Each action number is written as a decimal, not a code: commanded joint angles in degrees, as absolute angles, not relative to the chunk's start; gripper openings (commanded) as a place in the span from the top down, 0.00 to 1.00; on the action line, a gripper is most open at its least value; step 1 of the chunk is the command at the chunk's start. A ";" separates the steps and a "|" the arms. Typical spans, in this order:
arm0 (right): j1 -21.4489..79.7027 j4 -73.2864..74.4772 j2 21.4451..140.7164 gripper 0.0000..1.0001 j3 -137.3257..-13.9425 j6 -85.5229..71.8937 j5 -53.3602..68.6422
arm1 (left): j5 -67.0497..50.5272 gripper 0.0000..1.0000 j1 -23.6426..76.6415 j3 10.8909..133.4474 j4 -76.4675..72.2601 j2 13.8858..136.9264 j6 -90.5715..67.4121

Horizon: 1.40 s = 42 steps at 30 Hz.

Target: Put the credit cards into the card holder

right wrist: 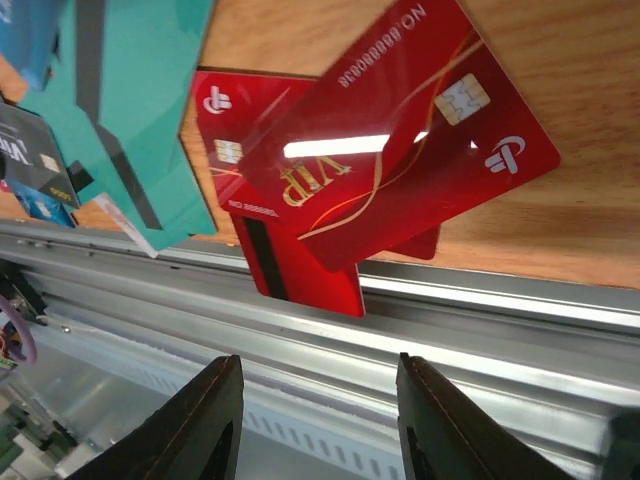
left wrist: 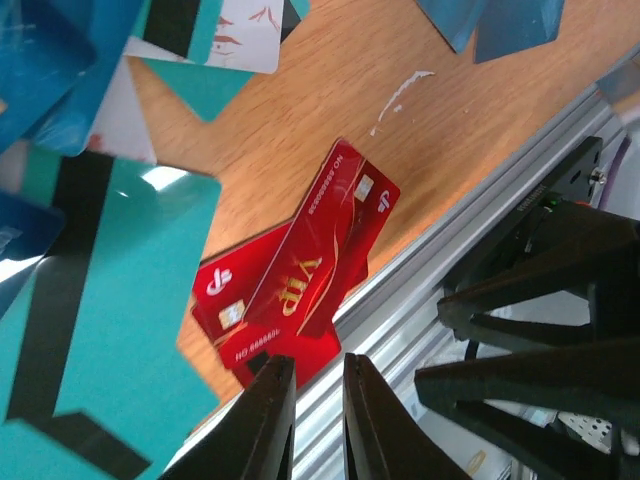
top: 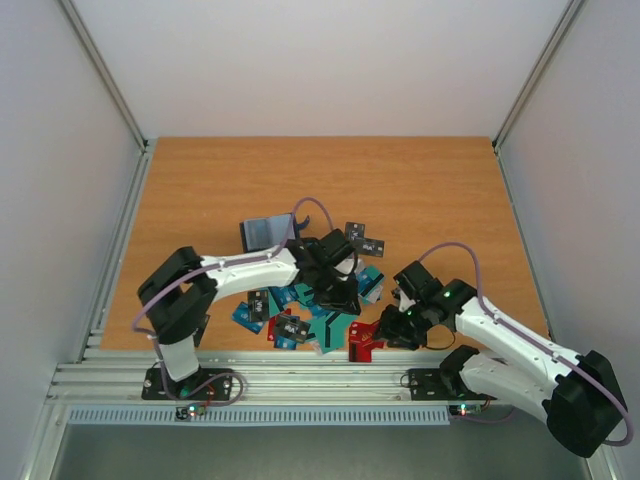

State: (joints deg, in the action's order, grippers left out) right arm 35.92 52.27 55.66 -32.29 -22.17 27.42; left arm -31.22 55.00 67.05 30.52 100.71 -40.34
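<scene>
At the table's (top: 430, 190) near edge: glossy red plastic credit cards (right wrist: 400, 150) overlap, overhanging the aluminium rail (right wrist: 480, 330), long axes diagonal, just ahead of right fingers (right wrist: 215, 400), which are released and empty. Right arm nearer. Left fingers (left wrist: 270, 400) are barely parted, empty. The dark navy folding card holder (top: 264, 233) lies at the far left of the pile.

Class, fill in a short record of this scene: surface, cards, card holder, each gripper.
surface: wooden table
credit cards: loose overlapping heap near the front edge
red cards: overlapping, poking over the front edge
card holder: behind the heap, grey-blue inside showing
left gripper: jaws narrowly parted, nothing between
right gripper: open, empty, by the red cards
</scene>
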 commanded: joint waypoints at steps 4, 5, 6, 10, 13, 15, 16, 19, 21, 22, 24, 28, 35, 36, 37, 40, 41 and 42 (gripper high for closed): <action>35.53 37.42 51.78 0.55 -21.96 -30.95 30.83 | -34.42 0.84 56.00 72.49 30.42 109.16 -35.75; 35.59 36.14 52.00 0.55 -21.21 -31.30 31.02 | -34.33 0.84 55.99 73.05 31.51 109.84 -34.78; 35.59 35.31 52.47 0.55 -20.81 -31.40 31.05 | -34.33 0.84 56.05 73.38 32.22 110.49 -34.07; 35.56 33.12 56.28 0.55 -21.27 -29.79 31.70 | -34.56 0.84 56.16 73.68 32.79 112.49 -32.58; 35.54 32.34 58.37 0.55 -21.35 -28.89 31.64 | -34.39 0.84 56.22 73.62 33.08 113.72 -31.94; 35.62 31.44 58.41 0.55 -20.58 -29.11 31.68 | -34.21 0.84 56.25 73.20 33.09 114.29 -31.50; 35.58 30.86 58.29 0.55 -20.12 -29.31 31.96 | -34.01 0.84 56.25 72.84 33.07 114.50 -31.19; 35.59 30.89 57.99 0.54 -19.56 -29.27 32.75 | -33.86 0.85 56.25 71.37 32.51 115.02 -30.77; 35.65 31.65 57.49 0.54 -19.77 -28.73 33.14 | -34.37 0.85 56.25 69.99 31.17 115.27 -31.17; 35.61 32.26 57.28 0.54 -19.96 -28.32 33.35 | -34.52 0.85 56.33 69.50 30.57 115.43 -31.30; 35.60 34.09 57.15 0.54 -20.48 -27.48 33.78 | -34.38 0.85 56.42 68.82 30.15 116.10 -31.34; 35.66 38.68 56.61 0.54 -21.58 -25.57 33.93 | -34.53 0.85 56.43 67.97 29.12 117.03 -31.41; 35.77 40.24 57.14 0.53 -21.79 -24.69 35.09 | -33.66 0.86 56.51 67.94 29.29 117.96 -31.08; 36.04 38.85 57.95 0.53 -21.49 -24.93 35.55 | -33.40 0.86 56.56 67.82 29.47 118.08 -31.03; 36.39 37.07 58.86 0.53 -21.25 -25.30 36.04 | -33.28 0.86 56.60 67.73 29.57 118.11 -30.96; 37.68 32.06 61.65 0.54 -20.83 -26.01 36.90 | -33.09 0.86 56.60 67.24 29.70 118.10 -30.70; 38.25 30.24 62.42 0.54 -20.76 -26.28 36.99 | -33.05 0.86 56.60 67.12 29.72 118.09 -30.68; 38.74 28.66 63.14 0.54 -20.68 -26.70 37.12 | -33.11 0.86 56.60 66.95 29.70 118.18 -30.55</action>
